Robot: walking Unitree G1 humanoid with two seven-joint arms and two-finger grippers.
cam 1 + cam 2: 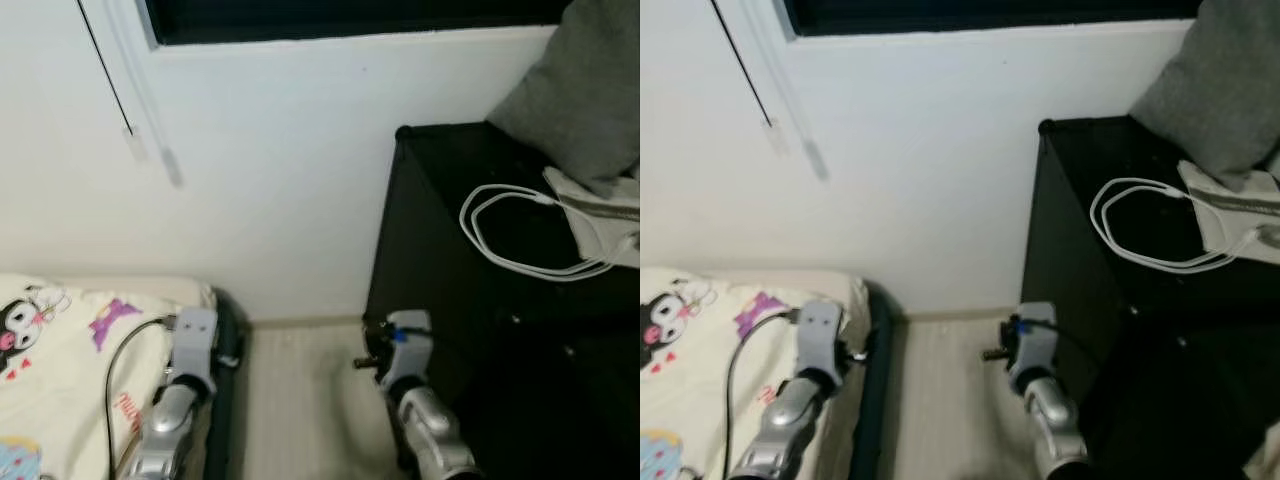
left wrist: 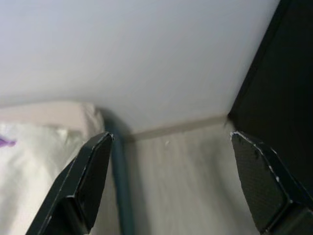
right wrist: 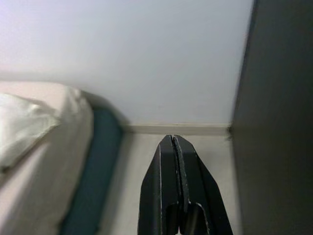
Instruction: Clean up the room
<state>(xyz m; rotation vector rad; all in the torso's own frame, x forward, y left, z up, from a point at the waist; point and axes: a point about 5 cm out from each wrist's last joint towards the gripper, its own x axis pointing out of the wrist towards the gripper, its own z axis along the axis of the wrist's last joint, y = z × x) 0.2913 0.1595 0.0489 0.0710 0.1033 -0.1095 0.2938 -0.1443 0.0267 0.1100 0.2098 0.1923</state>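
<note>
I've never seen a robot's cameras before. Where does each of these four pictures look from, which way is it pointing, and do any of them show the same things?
Left eye view: on the head, looking forward and down at the white wall, black cabinet with a white cable on top, and bed; both silver arms show.
Right eye view: beside it, same scene, slightly shifted.
Left wrist view: along the open left gripper, toward the floor and wall.
Right wrist view: along the shut right gripper, toward the same corner.
Shared: both wrist views see bed, floor, wall and cabinet.
</note>
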